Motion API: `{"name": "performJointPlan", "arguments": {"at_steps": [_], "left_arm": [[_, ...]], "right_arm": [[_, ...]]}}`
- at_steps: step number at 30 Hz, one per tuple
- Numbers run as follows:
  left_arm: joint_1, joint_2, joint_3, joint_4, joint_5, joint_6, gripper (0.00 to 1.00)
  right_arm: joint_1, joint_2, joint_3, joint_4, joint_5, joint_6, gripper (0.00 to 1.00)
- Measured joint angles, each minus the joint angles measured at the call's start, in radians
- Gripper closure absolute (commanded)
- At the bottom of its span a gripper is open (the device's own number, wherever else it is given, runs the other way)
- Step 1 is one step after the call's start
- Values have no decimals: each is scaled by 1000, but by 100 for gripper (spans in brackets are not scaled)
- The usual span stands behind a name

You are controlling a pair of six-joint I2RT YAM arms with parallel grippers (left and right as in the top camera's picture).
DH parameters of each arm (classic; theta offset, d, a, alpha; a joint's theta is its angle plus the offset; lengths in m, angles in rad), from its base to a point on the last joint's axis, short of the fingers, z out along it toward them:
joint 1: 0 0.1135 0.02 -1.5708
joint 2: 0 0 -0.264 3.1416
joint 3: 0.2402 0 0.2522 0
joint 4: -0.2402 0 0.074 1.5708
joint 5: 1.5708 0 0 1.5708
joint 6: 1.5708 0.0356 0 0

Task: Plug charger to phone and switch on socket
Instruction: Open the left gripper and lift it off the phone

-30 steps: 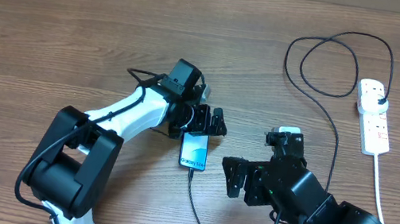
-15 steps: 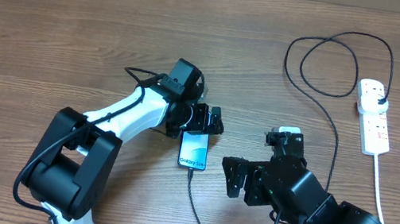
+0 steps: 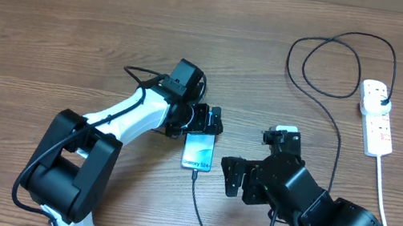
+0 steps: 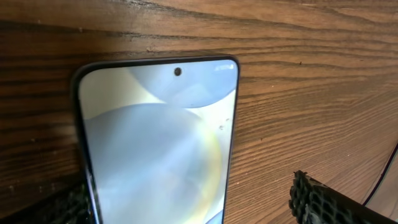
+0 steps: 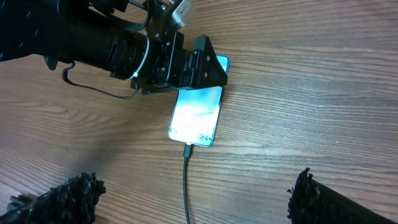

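The phone (image 3: 197,153) lies flat on the table with its light blue screen up. It also shows in the left wrist view (image 4: 155,149) and the right wrist view (image 5: 196,117). The charger cable (image 3: 198,214) has its connector tip in the phone's bottom end (image 5: 186,151). Its white plug adapter (image 3: 383,100) sits in the white socket strip (image 3: 376,118). My left gripper (image 3: 205,123) is open over the phone's top end, its fingers either side (image 4: 186,202). My right gripper (image 3: 233,177) is open and empty, just right of the phone (image 5: 193,196).
The black cable makes a large loop (image 3: 339,62) at the back right and runs down past my right arm. The strip's white cord (image 3: 381,186) trails toward the front right. My left arm (image 5: 118,43) fills the upper left of the right wrist view.
My right gripper has shifted slightly left toward the phone. My left gripper has eased slightly left at the phone's top end. The phone and the cable's phone end have shifted slightly right.
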Motion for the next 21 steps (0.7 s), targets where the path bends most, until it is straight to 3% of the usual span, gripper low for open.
{"name": "performJointPlan", "arguments": {"at_steps": [21], "left_arm": [[-1, -2, 5, -2, -59, 0, 0]], "right_arm": [[0, 0, 0, 0, 0, 2, 0]]}}
